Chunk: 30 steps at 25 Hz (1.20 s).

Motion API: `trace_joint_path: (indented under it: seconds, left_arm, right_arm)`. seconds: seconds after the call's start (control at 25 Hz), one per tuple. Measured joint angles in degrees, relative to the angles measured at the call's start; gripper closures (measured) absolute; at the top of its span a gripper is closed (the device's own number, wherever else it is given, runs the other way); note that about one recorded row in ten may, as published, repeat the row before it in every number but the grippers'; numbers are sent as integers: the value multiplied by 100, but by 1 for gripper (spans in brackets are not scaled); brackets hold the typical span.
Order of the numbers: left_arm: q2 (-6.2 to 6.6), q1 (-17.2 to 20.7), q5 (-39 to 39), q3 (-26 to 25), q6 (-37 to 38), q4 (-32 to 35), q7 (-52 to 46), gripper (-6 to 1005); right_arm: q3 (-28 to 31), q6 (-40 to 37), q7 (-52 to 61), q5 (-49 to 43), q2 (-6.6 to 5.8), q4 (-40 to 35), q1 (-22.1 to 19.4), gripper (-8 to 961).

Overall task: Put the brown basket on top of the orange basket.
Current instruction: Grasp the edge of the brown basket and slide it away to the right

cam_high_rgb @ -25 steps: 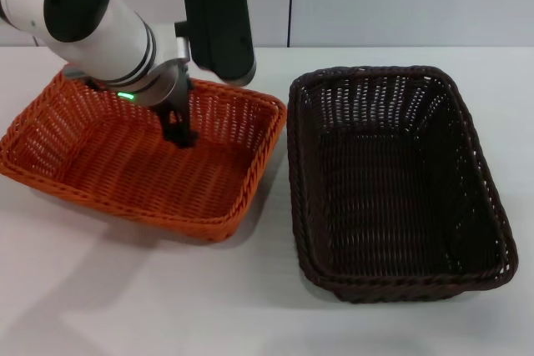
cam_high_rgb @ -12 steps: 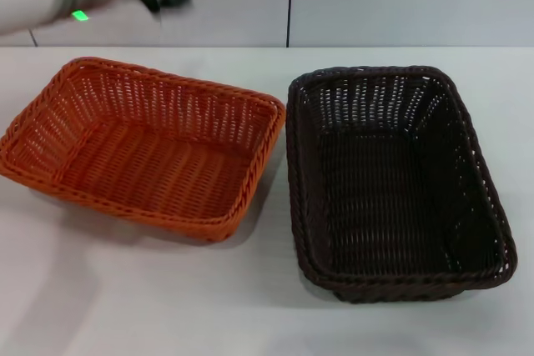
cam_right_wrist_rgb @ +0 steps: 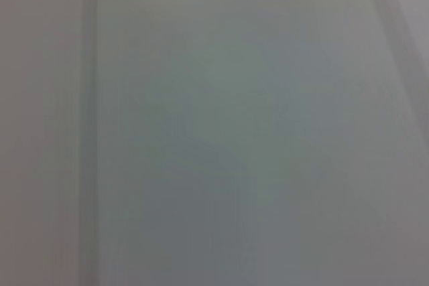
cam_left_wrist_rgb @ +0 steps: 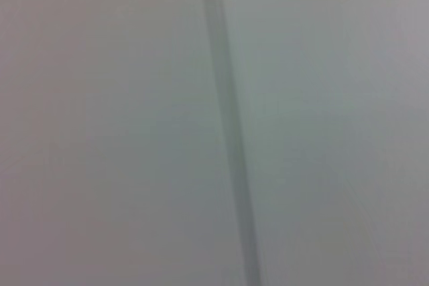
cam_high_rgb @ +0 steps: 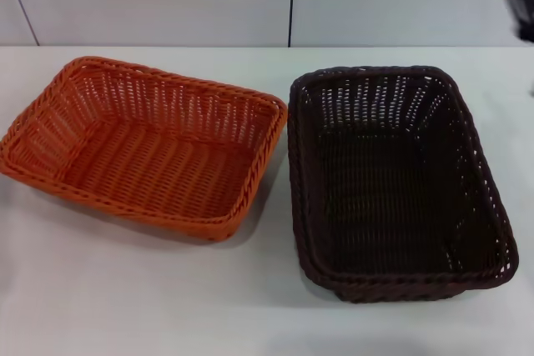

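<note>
White table [cam_high_rgb: 167, 306]; woven rectangular orange basket [cam_high_rgb: 146, 146] beside brown basket [cam_high_rgb: 392, 181].

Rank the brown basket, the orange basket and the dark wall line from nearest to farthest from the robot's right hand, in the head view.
The right hand shows only at the upper right edge.
1. Brown basket, on the right, just below the hand.
2-3. Wall line, back middle, and orange basket, on the left: too close to call.
</note>
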Motion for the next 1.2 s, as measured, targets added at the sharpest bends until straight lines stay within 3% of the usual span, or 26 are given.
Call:
trace_joint_path:
  seconds: [0.16,0.24,0.28,0.32,0.4,0.44,0.56,0.64,0.68,0.92,1.2]
  left_arm:
    - [-1,-8,-668,138,1197,1192,-72,270]
    - [-1,-62,-936,152,1275,1648,-96,271]
    - [-1,-73,-1001,154,1254,1762,-100,271]
    - [-1,-100,-1067,156,1234,1877,-103,271]
    - [-1,-165,-1189,162,1188,2101,-111,271]
    - [-1,-195,-1239,164,1167,2194,-120,271]
    - [-1,-282,-1303,172,1119,2366,-149,271]
    - [-2,-390,-1336,173,1054,2544,-169,271]
    - [-5,-414,-1337,173,1036,2595,-171,271]
    - [-8,-533,-1394,151,1018,2868,-167,271]
    - [-6,-514,-1508,170,984,2943,-134,271]
  right_arm:
    - [453,-2559,1,-257,-692,-1808,152,246]
    - [976,-4199,0,-421,-848,-2742,143,246]
    - [1263,-5004,0,-509,-868,-3155,129,246]
    - [1663,-5881,-3,-594,-837,-3598,123,245]
    - [2566,-7668,-119,-681,-609,-4324,192,245]
    - [3077,-8582,-286,-687,-404,-4600,286,245]
    - [4627,-11310,-1178,-691,360,-5096,745,245]
    - [5460,-12799,-1714,-686,707,-5279,1052,245]
    - [5792,-13539,-1881,-660,767,-5358,1219,245]
    - [6069,-16553,-2309,-560,592,-5423,1838,245]
    - [6015,-18124,-2608,-545,612,-5416,2080,245]
